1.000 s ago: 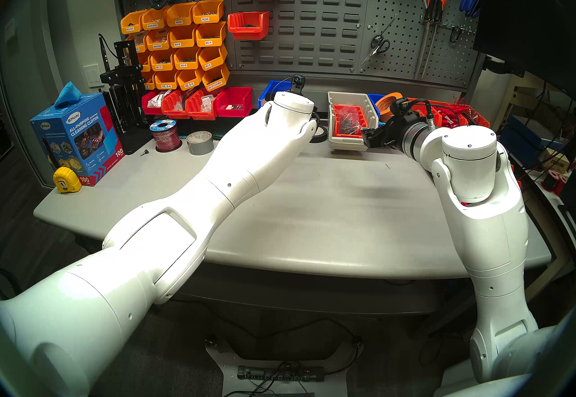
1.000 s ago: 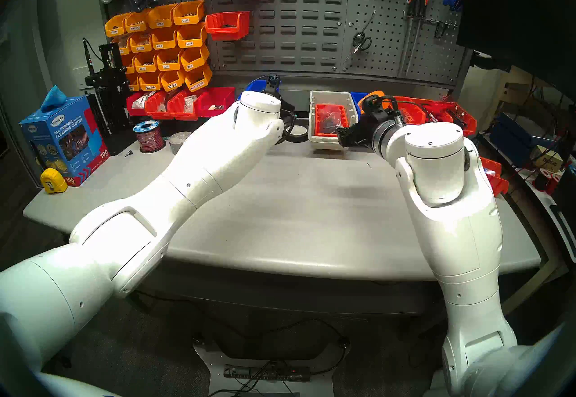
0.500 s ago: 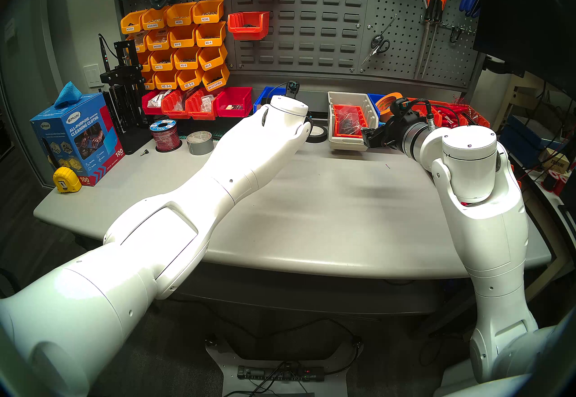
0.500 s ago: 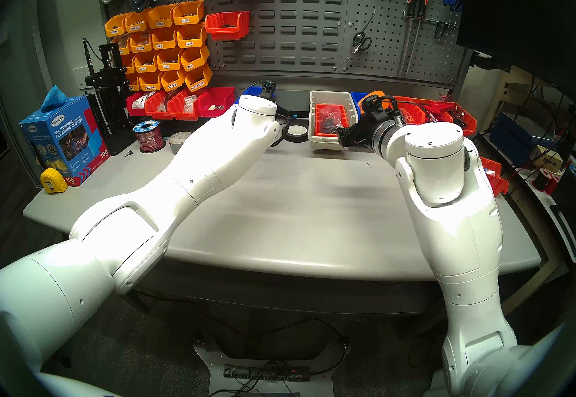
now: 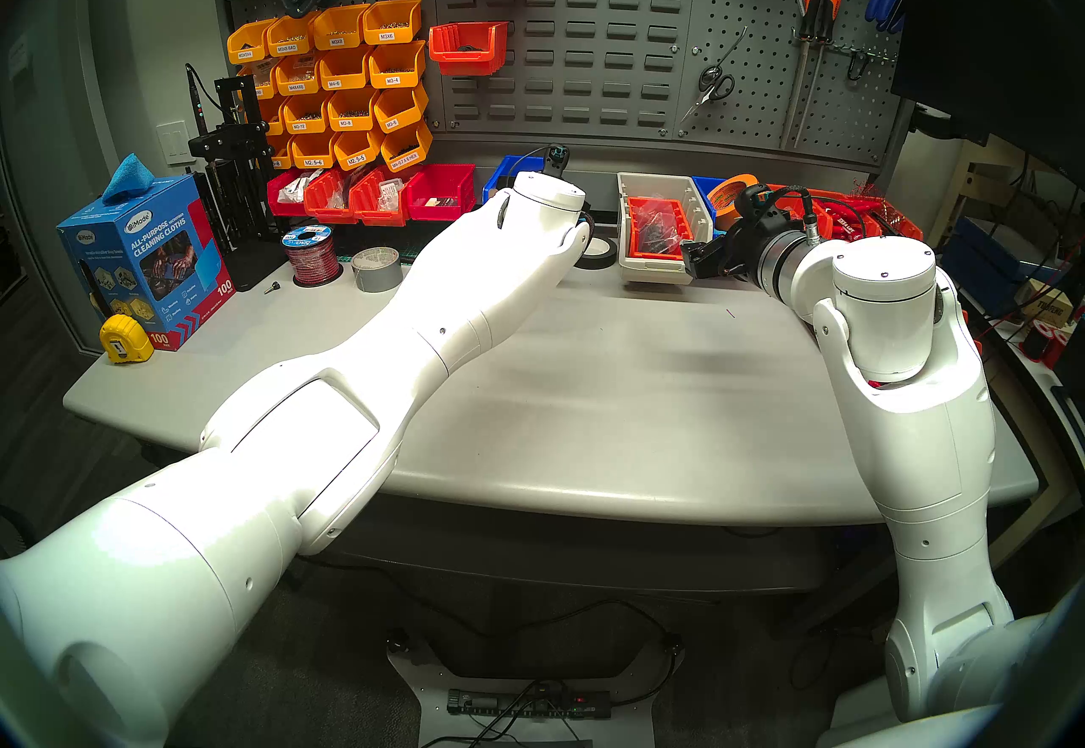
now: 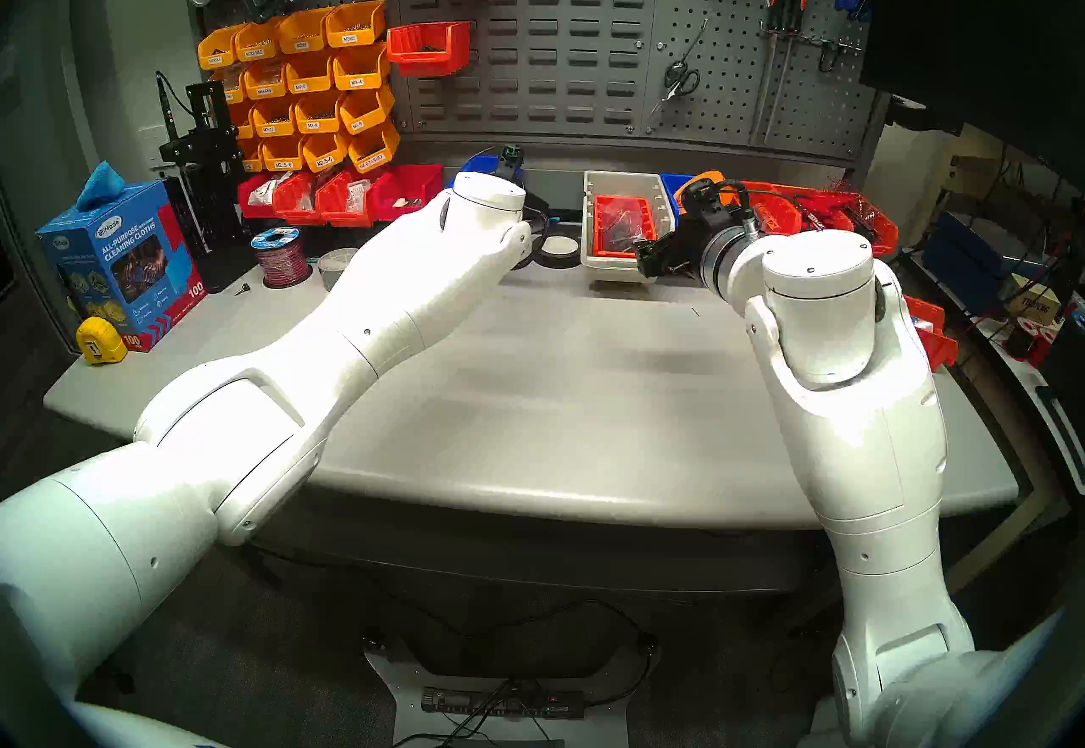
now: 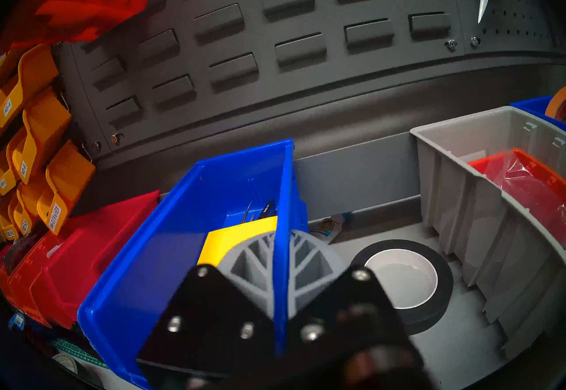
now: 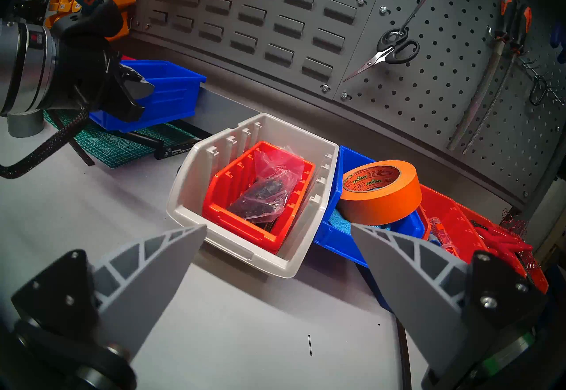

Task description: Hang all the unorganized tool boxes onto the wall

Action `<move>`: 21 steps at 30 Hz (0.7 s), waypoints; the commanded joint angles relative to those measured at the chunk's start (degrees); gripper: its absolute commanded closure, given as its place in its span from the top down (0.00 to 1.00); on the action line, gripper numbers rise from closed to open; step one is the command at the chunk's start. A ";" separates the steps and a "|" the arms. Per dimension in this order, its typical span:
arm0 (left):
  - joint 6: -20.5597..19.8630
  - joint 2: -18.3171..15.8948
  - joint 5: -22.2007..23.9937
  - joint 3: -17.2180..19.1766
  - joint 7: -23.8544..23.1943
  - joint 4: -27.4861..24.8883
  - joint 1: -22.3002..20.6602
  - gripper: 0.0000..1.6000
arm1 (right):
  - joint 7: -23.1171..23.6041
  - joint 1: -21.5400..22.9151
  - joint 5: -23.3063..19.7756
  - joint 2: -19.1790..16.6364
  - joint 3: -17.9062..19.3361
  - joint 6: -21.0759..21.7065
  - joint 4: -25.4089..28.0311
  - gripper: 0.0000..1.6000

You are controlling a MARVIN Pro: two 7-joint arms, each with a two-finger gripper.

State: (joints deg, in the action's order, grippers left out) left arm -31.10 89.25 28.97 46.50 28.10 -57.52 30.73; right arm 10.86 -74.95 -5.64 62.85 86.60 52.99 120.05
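Note:
My left gripper is shut on the right side wall of a bright blue tool box, one grey finger inside and one outside. In the head view this blue box peeks out behind my left wrist, below the wall of louvre slots. A beige tool box holding an orange-red bin stands to its right. Against it sits a second blue tool box with an orange tape roll in it. My right gripper hangs open just in front of the beige box.
A black tape roll lies between the blue and beige boxes. Red bins and yellow bins crowd the left. Two orange-red bins hang on the panel. Grey tape and a wire spool sit at left.
My left wrist, with the blue box in its grip, dipped a little left and down, then came back right and slightly up. The right arm has not moved.

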 commanded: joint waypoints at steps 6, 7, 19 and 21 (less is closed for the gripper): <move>1.95 1.45 -1.11 0.09 -0.39 1.98 -3.58 0.00 | 0.09 0.70 -0.14 0.14 0.10 -0.15 0.56 1.00; 2.10 1.59 -1.18 0.04 -0.50 2.33 -3.63 0.00 | 0.09 0.70 -0.14 0.14 0.10 -0.14 0.56 1.00; 3.08 2.76 -1.64 0.06 -1.37 5.38 -4.47 0.00 | 0.08 0.70 -0.14 0.14 0.10 -0.15 0.56 1.00; 3.25 2.94 -1.74 0.12 -1.49 5.89 -4.75 0.00 | 0.08 0.70 -0.14 0.14 0.10 -0.15 0.56 1.00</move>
State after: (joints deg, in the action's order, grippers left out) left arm -29.29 91.19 28.01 46.45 26.71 -52.18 29.56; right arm 10.86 -74.95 -5.64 62.85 86.60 52.99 120.05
